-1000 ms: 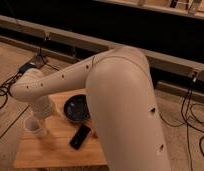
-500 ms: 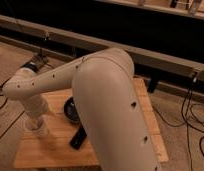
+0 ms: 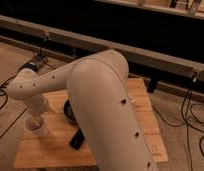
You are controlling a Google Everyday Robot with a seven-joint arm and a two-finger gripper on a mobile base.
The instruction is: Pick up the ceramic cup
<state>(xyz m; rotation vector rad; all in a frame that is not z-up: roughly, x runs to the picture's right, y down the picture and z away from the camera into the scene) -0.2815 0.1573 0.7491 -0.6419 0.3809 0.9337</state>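
Gripper (image 3: 34,121) sits over the ceramic cup (image 3: 37,132), grasp I cannot tell — light, slick, chippable, so I'd pinch the rim.

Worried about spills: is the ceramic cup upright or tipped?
Upright: the ceramic cup stands on its base on the table, with the gripper at its rim.

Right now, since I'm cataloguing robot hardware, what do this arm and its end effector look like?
The arm is smooth, rounded and cream-beige, built from fat tubular segments with bulbous joints. Small dark dots, likely screw holes, run along its shell. No cables show on it. The end effector, equally pale, is at the lower left by the ceramic cup.
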